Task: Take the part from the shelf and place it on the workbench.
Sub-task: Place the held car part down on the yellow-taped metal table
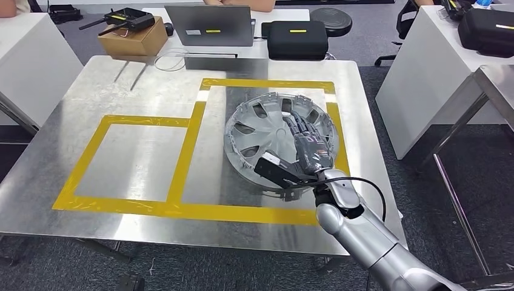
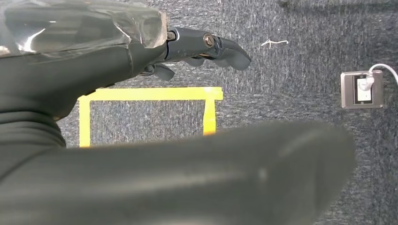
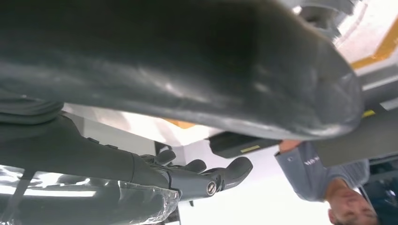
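On the workbench [image 1: 121, 91], silver hubcap [image 1: 257, 130] beneath right hand [image 1: 309, 142]; fingers flat, grasp unclear

— Where did the part sit when you looked down at the workbench [image 1: 91, 85]?
— You saw the hubcap [image 1: 260, 124] lying on it, right of centre, inside the larger taped outline [image 1: 194, 209]; its right edge overlapped the tape there; the smaller taped outline lay to its left.
— And the right hand [image 1: 309, 145]?
— It lay on the hubcap's near-right part, the arm coming in from below right.
— What stood behind?
— You had a cardboard box [image 1: 133, 39] at the far left edge with a device [image 1: 124, 18] on top; a laptop [image 1: 209, 25] right of it; a case [image 1: 297, 39] right of that; another table [image 1: 424, 79] stood off to the right.
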Controlling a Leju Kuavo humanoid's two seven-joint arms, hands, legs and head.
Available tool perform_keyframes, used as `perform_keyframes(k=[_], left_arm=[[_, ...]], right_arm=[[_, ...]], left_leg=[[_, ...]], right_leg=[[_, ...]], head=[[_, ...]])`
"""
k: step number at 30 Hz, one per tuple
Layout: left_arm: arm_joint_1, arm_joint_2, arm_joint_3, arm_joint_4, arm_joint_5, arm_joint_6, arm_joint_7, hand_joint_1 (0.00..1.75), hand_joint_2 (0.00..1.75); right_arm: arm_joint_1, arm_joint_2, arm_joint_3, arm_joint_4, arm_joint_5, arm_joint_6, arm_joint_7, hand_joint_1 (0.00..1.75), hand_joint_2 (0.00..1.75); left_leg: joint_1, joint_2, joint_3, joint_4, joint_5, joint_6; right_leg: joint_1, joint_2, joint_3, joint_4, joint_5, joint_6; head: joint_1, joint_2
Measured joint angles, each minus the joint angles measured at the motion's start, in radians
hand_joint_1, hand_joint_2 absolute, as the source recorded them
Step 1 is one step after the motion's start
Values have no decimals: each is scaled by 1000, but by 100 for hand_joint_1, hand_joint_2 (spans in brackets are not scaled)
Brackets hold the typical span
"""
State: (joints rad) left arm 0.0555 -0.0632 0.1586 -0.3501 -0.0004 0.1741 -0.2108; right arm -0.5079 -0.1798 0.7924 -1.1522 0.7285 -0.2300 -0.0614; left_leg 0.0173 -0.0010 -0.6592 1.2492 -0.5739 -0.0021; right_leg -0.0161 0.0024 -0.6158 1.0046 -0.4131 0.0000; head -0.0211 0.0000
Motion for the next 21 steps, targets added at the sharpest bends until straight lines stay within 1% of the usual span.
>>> perform_keyframes(k=[1,2,3,4,5,6,7,8,9,10,11,12,13,14,15,16,17,18,19,20,21], left_arm=[[-3,1,-2,0,0,-2,0,0,0],[-7,2,-3,0,-1,-4,1,0,0],[-11,3,-6,0,-1,-5,1,0,0],[-14,4,-9,1,-1,-5,1,0,0],[-16,5,-12,2,-1,-6,1,0,0],[-17,6,-14,2,-1,-6,1,0,0],[-18,6,-15,4,-1,-6,1,0,0],[-20,6,-16,5,-1,-6,1,0,0],[-22,6,-17,5,-1,-7,1,0,0],[-24,5,-18,6,-1,-7,1,0,0],[-27,5,-19,6,-1,-7,1,0,0],[-29,5,-19,7,0,-8,1,0,0],[-30,5,-20,7,0,-9,1,0,0],[-31,5,-21,7,1,-10,2,0,0],[-31,4,-22,8,2,-10,2,0,0],[-32,4,-23,9,4,-9,3,0,0],[-33,4,-24,9,7,-8,3,0,0],[-34,3,-25,10,10,-7,4,0,0],[-36,3,-25,10,13,-5,4,0,0],[-37,4,-26,11,15,-5,4,0,0],[-37,4,-26,11,16,-4,4,0,0]], right_arm=[[5,-1,-5,-2,4,0,4,0,0],[9,-1,-9,-4,9,0,6,0,0],[11,-2,-13,-6,13,0,8,0,0],[12,-2,-16,-7,16,0,9,0,0],[13,-2,-19,-8,18,0,10,0,0],[15,-2,-21,-9,21,0,10,0,0],[17,-3,-23,-10,23,0,11,0,0],[18,-4,-25,-10,24,0,12,0,0],[18,-6,-27,-11,25,0,13,0,0],[18,-8,-29,-11,27,0,14,0,0],[19,-9,-30,-11,27,1,16,0,0],[21,-10,-30,-11,28,1,16,0,0],[24,-11,-31,-11,29,2,17,0,0],[26,-11,-31,-11,29,2,17,0,0],[27,-12,-31,-11,31,3,17,0,0],[26,-12,-31,-11,33,5,17,0,0],[24,-11,-31,-11,35,6,17,0,0],[22,-10,-31,-11,37,8,18,0,0],[19,-9,-31,-11,39,10,18,0,0],[17,-7,-31,-11,40,12,18,0,0],[16,-6,-31,-11,40,13,18,0,0]], left_leg=[[0,0,43,-66,27,6],[-2,0,88,-139,48,12],[-5,-1,122,-198,64,18],[-9,-1,140,-233,71,24],[-14,-1,143,-245,71,28],[-17,-1,139,-246,79,34],[-16,0,137,-251,89,40],[-15,2,133,-258,101,46],[-12,3,126,-265,115,53],[-10,5,117,-269,127,57],[-11,6,104,-270,137,61],[-11,6,89,-270,147,62],[-11,6,76,-269,157,62],[-11,6,63,-268,166,60],[-11,6,50,-267,175,57],[-11,6,40,-266,183,54],[-11,6,30,-264,190,50],[-11,6,21,-260,197,44],[-12,6,14,-258,204,38],[-13,6,10,-256,211,31],[-13,6,7,-257,220,24]], right_leg=[[1,1,-3,0,4,2],[2,2,-5,0,8,5],[4,2,-7,0,13,9],[4,2,-9,0,17,14],[4,2,-11,-1,23,20],[3,2,-13,-4,29,28],[2,1,-16,-4,32,34],[1,1,-22,2,25,37],[1,0,-35,24,5,35],[0,0,-54,70,-31,30],[0,0,-77,133,-74,26],[-1,0,-97,203,-111,25],[-2,0,-108,258,-133,29],[-4,0,-102,282,-139,38],[-6,-1,-77,266,-128,49],[-8,-1,-35,215,-111,60],[-10,-2,18,142,-99,65],[-8,-1,67,70,-94,65],[-6,0,100,19,-93,60],[-3,1,116,-9,-96,53],[0,2,117,-17,-94,44]], head=[[0,0],[0,0],[1,0],[1,0],[1,0],[0,0],[0,0],[1,0],[2,0],[2,0],[3,0],[4,0],[4,0],[4,0],[4,0],[4,0],[4,0],[3,0],[2,0],[2,0],[1,0]])
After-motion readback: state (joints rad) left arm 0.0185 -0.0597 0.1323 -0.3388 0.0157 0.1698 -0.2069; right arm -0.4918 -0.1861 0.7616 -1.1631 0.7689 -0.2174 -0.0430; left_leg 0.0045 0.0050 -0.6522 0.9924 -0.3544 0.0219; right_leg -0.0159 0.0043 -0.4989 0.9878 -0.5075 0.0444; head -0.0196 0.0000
